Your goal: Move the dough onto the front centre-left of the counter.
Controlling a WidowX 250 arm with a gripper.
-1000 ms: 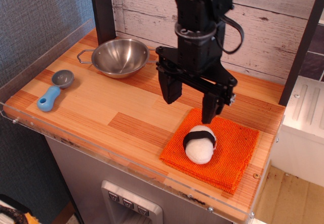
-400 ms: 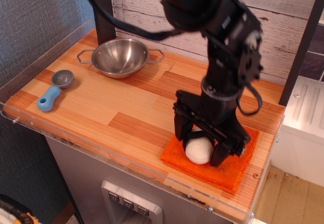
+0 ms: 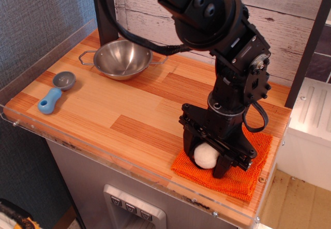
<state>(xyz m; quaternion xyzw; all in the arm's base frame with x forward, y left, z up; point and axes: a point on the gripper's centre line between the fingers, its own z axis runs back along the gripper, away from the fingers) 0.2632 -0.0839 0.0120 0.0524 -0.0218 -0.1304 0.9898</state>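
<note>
The dough (image 3: 204, 155), a small white rounded lump, lies on the orange woven mat (image 3: 244, 176) at the front right of the striped wooden counter (image 3: 119, 110). Its black band is hidden by the arm. My gripper (image 3: 206, 158) has come down over it, with one black finger (image 3: 188, 145) against its left side and the other against its right. The jaws look closed on the dough, which still rests on the mat. The mat's near-left edge looks pushed in and rumpled.
A steel bowl (image 3: 122, 58) stands at the back left. A blue scoop (image 3: 54, 92) lies at the left. A clear acrylic strip (image 3: 103, 159) runs along the front edge. A dark post (image 3: 105, 12) rises behind the bowl, and a white unit (image 3: 313, 120) stands to the right.
My gripper came down from above the mat and straddled the dough, then the fingers closed in against it. The mat shifted and bunched slightly to the right.
</note>
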